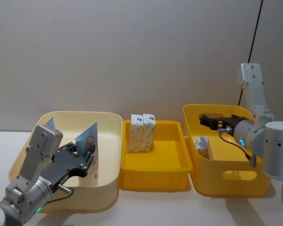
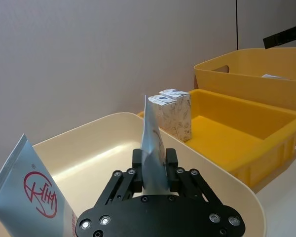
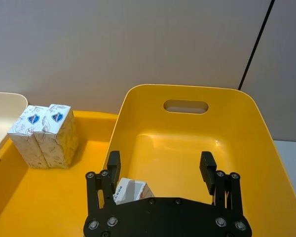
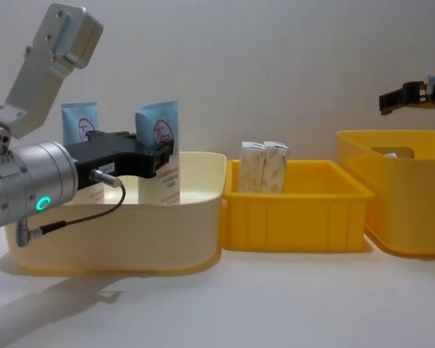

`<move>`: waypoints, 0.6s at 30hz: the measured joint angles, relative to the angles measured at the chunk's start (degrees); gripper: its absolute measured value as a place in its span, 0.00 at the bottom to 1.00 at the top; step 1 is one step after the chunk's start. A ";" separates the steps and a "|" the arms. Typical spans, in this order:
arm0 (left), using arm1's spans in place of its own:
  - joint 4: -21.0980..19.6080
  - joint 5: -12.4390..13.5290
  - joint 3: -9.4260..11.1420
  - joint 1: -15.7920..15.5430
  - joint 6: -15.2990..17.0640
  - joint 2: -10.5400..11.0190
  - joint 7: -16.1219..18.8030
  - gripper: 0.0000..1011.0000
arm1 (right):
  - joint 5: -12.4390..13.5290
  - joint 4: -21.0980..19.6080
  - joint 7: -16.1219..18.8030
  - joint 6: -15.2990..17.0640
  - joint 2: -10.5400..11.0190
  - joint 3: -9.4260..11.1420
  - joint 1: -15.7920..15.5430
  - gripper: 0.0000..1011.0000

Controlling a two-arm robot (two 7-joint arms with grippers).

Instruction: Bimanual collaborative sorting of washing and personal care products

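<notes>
Left gripper [image 1: 87, 153] clamped on a tube [image 4: 159, 141] in the cream bin [image 1: 108, 123]; right gripper [image 3: 160, 165] wide open, empty.
Tube was held upright, probably for lifting clear; the right jaws hung above a tipped carton [image 3: 130, 190] in the yellow bin [image 3: 259, 131].

No words or numbers can be read: each tall light-blue-and-white squeeze tube [image 2: 33, 197] bears a red round logo [image 2: 40, 194] of crossed strokes above red print too fine to make out, and each small beige-patterned carton [image 3: 56, 136] carries a blue emblem [image 3: 57, 117] on its top.
</notes>
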 joint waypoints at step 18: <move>0.00 0.00 -0.01 -0.01 0.01 -0.01 -0.07 0.18 | 0.00 0.00 0.00 0.00 0.00 0.00 0.00 0.99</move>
